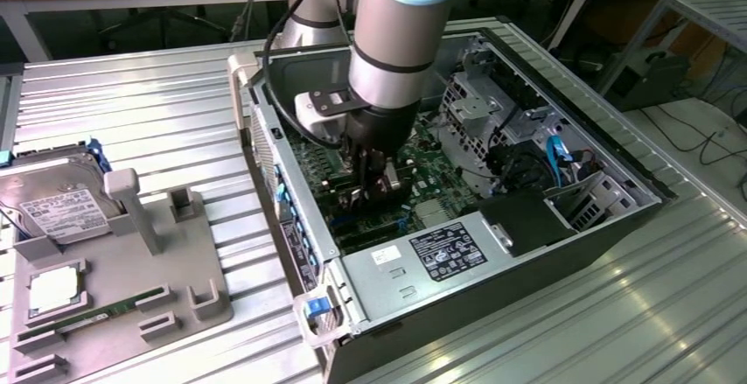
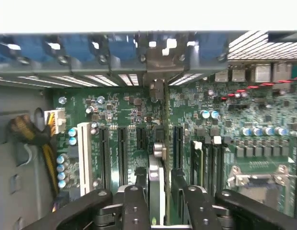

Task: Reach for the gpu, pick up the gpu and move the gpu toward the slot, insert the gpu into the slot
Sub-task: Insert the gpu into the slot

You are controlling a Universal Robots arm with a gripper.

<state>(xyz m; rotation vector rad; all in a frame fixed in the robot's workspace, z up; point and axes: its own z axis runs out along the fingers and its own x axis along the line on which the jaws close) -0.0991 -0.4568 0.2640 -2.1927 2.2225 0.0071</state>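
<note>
Your arm (image 1: pixel 391 43) is a silver-grey tube with a pale blue cap and black joint ring; a black cable runs beside it. Your gripper (image 2: pixel 158 201) shows 2 black, screw-studded fingers (image 2: pixel 134 206).

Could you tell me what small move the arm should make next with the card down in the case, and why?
Probably a short, straight lift of the gripper away from the motherboard. In the wrist view the gpu stands edge-on between the fingers, running down toward the board in line with the neighbouring slots, and its bracket end reaches the case's rear wall, so it looks seated.
</note>
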